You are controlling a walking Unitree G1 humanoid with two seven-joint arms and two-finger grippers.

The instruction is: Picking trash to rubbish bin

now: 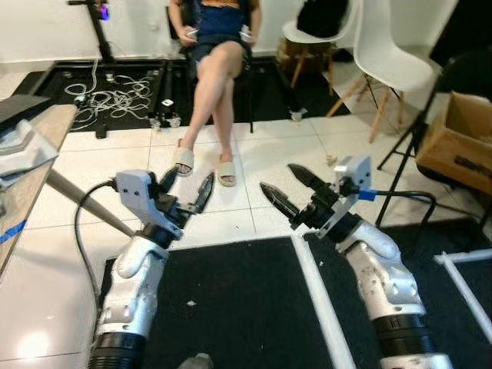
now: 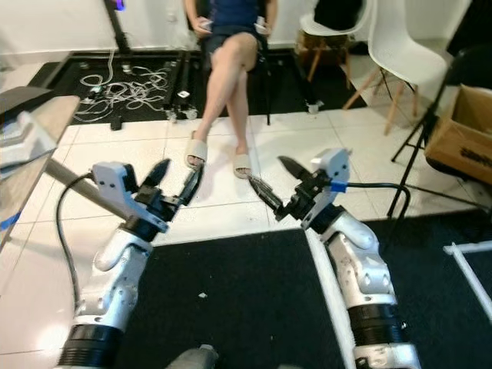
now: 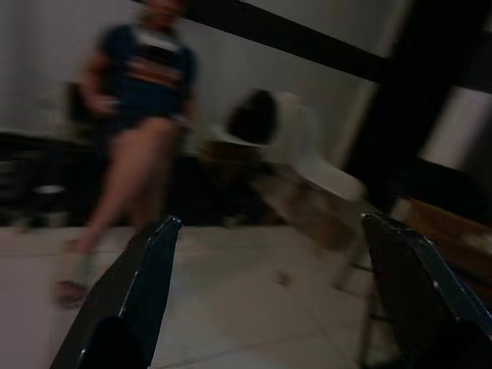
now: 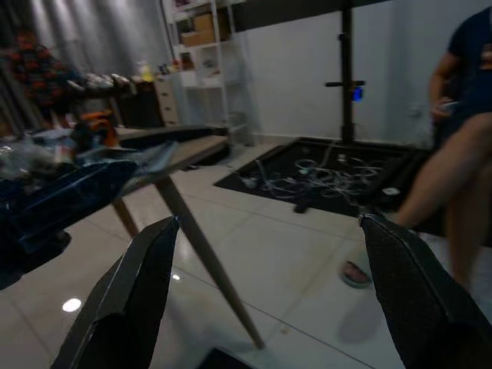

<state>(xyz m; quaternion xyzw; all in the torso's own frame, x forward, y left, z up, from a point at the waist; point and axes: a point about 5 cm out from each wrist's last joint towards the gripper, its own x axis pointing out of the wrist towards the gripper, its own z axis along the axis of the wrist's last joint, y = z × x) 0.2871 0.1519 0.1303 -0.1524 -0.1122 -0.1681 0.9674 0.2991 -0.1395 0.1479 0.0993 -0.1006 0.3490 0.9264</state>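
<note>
Both arms raised over the black mat, nothing held.

Table (image 1: 34,142) at far left. Left gripper (image 1: 187,190) points forward, fingers spread, empty. Seated person (image 1: 215,84) beyond on white tile. Right gripper (image 1: 294,194) angled toward the left, fingers spread, empty. Cardboard box (image 1: 460,142) far right. Trash and bin: cannot tell where.

Glossy white floor tiles (image 1: 277,161), matt black mat (image 1: 231,307)

This looks like a lab or workshop room: white tiled floor (image 1: 277,165), black floor mats (image 1: 231,307), loose cables (image 1: 115,98), a cardboard box (image 1: 461,142), white chairs (image 1: 392,54), storage shelves (image 4: 204,69) and a seated person (image 1: 219,46).
</note>
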